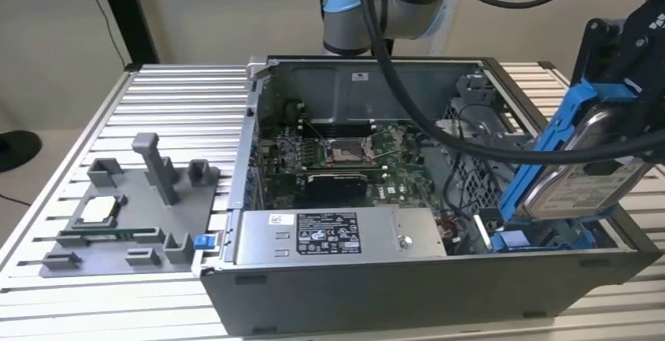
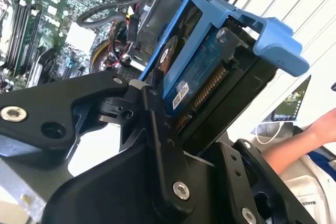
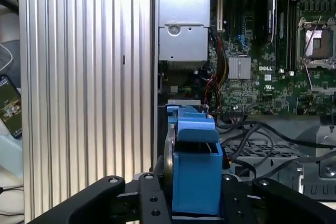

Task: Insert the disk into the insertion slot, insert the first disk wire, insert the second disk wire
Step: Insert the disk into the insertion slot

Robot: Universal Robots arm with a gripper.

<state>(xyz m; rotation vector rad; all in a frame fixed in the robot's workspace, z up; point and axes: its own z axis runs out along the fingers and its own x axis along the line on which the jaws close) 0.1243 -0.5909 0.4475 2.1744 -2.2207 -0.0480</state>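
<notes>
While the ribbed metal worktop (image 1: 156, 100) carries the open computer case (image 1: 416, 298), you have the disk (image 1: 582, 174) in the air over the case's corner at the exterior view's right. It stands on edge and tilted, not yet in the insertion slot (image 1: 525, 240) just below it.

Your gripper (image 3: 193, 195) has its jaws clamped on the disk's blue frame from both sides.

Risk, as judged: the tilt could catch a frame edge on the slot's blue parts and jam it. Loose black wires (image 3: 252, 129) lie beside the bay and could get pinched under the disk.

Surface: grooved aluminium, level. A grey fixture tray (image 1: 130, 216) lies right beside the case, at the exterior view's left.

Room: a person's arm (image 2: 310, 132) is near the cell, and a phone (image 3: 10, 106) lies beyond the worktop's edge.
</notes>
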